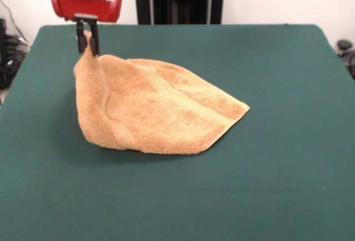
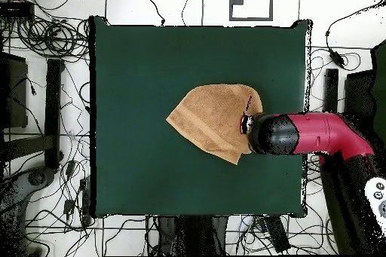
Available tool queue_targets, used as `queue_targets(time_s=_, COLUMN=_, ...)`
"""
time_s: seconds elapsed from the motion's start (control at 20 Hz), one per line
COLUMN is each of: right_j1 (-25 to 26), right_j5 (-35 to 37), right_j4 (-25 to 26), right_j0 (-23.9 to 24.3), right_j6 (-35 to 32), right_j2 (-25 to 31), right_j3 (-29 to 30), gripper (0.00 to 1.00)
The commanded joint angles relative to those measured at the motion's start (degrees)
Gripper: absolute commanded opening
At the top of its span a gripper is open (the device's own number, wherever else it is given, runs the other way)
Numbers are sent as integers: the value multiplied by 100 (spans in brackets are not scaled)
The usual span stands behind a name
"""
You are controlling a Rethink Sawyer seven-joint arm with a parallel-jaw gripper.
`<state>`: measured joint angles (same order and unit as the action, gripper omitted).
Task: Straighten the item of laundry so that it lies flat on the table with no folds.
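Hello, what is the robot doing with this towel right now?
The gripper is shut on one corner of the towel and holds that corner up above the table. The rest of the towel lies on the table, still folded over itself, so it is not flat yet. In the overhead view the arm reaches in from the side, over the towel's edge.

Dark green table (image 1: 288, 158) carries one folded orange-tan towel (image 1: 161, 113), partly lifted
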<state>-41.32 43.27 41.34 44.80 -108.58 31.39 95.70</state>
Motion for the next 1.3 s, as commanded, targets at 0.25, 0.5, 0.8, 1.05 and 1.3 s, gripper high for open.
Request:
queue_targets(time_s=0.25, right_j1=729, right_j5=-765, right_j4=605, right_j0=-55, right_j6=1301, right_j2=520, right_j3=845, gripper=0)
queue_targets(time_s=0.5, right_j1=796, right_j5=-860, right_j4=601, right_j0=-21, right_j6=1068, right_j2=502, right_j3=964, gripper=0)
queue_targets(time_s=0.8, right_j1=646, right_j5=-943, right_j4=585, right_j0=-113, right_j6=525, right_j2=235, right_j3=1228, gripper=0)
queue_targets(time_s=1.05, right_j1=275, right_j5=-633, right_j4=560, right_j0=-46, right_j6=544, right_j2=7, right_j3=1425, gripper=0)
queue_targets(time_s=1.3, right_j1=103, right_j5=-448, right_j4=527, right_j0=296, right_j6=883, right_j2=11, right_j3=1517, gripper=0)
